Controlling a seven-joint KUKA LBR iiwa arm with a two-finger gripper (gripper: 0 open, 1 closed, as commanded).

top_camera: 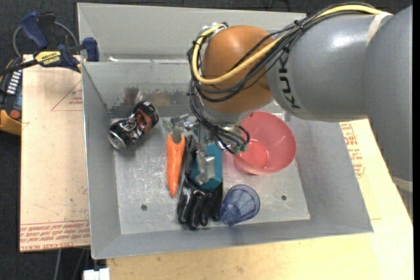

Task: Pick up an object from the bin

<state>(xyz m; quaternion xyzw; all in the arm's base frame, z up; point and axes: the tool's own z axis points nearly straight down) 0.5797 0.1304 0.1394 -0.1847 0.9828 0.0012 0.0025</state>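
Note:
My gripper hangs under the arm's orange cover, low over the middle of the bin. Directly below it lies a black glove with a teal part, stretched toward the bin's front wall. An orange carrot lies lengthwise just left of the gripper, close beside the glove. A pink bowl sits just to the gripper's right. At the glove's right end lies a blue see-through cup on its side.
A crushed dark drink can lies at the bin's left, apart from the other things. The arm and its cables cover the bin's back right part. Bare floor shows at the front left and front right corners.

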